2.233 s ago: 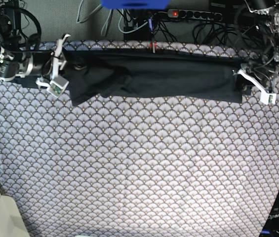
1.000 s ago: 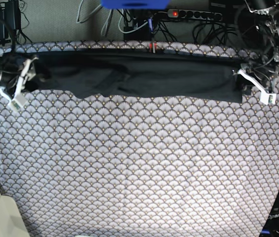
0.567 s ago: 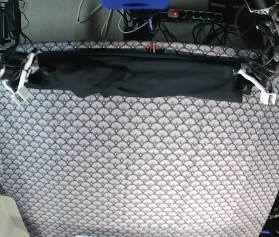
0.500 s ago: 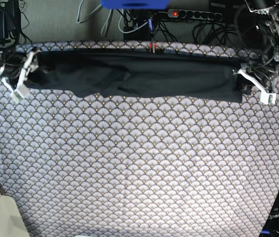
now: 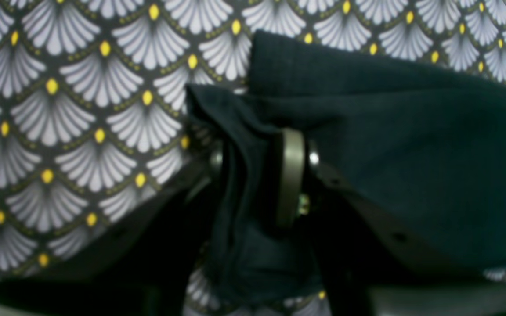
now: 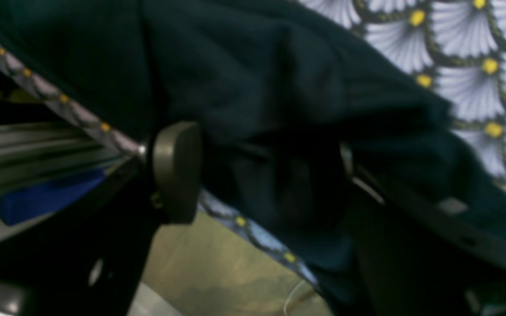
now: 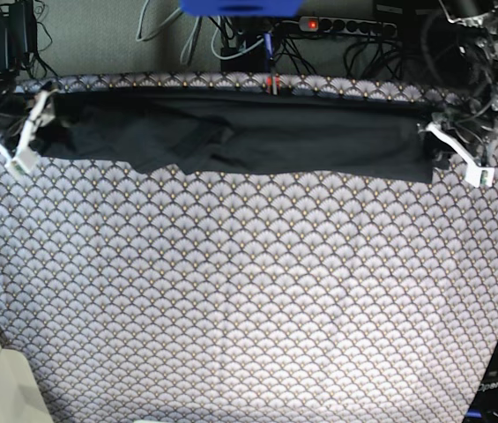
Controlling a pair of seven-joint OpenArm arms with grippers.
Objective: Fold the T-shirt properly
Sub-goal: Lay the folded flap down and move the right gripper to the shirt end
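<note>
The black T-shirt point(image 7: 275, 137) lies stretched into a long narrow band along the table's far edge. In the base view my left gripper point(image 7: 442, 145) holds its right end and my right gripper point(image 7: 41, 123) is open over its left end. The left wrist view shows my left gripper point(image 5: 253, 171) shut on a bunched fold of the T-shirt point(image 5: 411, 153), one grey pad point(image 5: 290, 175) pressed into the cloth. In the right wrist view my right gripper point(image 6: 262, 171) is open over a thick wad of the T-shirt point(image 6: 257, 66), its pad point(image 6: 176, 171) hanging past the table's corner.
The fan-scale tablecloth point(image 7: 249, 291) covers the whole table in front of the shirt. Behind the far edge are a power strip point(image 7: 345, 26), cables and a blue object point(image 7: 240, 7). The table's left edge and the floor show beside my right gripper.
My right gripper has let go of the shirt and moved left, open, towards its left end. The left gripper and the right end have stayed put.
</note>
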